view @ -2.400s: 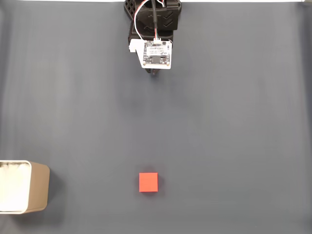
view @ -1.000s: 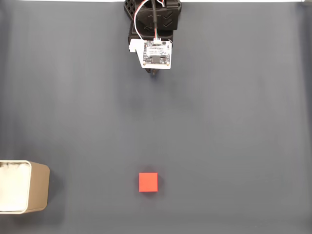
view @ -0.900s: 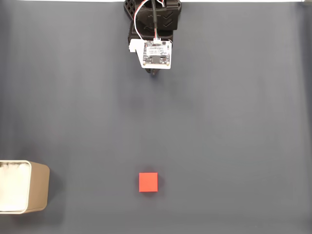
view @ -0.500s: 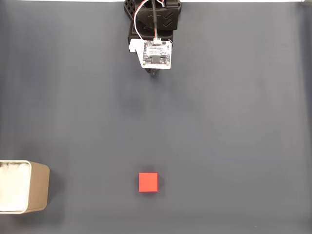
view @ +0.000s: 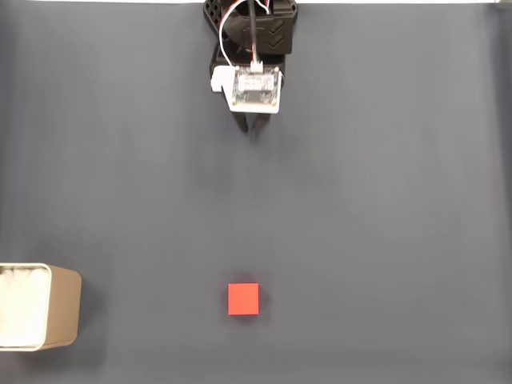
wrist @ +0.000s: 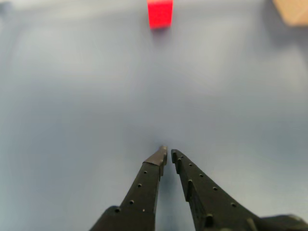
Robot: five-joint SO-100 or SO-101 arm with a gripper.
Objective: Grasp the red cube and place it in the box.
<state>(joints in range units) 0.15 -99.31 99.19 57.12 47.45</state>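
Basically the tool (wrist: 167, 153), nearly closed and empty, has the red cube (wrist: 160, 13) straight ahead, well apart across the counter (view: 384, 200).

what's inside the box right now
In the fixed view the box shows a white interior with nothing coloured in it; its left part is cut off by the picture's edge. The red cube sits apart on the grey mat.

Matt red cube (view: 243, 299) lies on smooth grey cloth (view: 384, 200).
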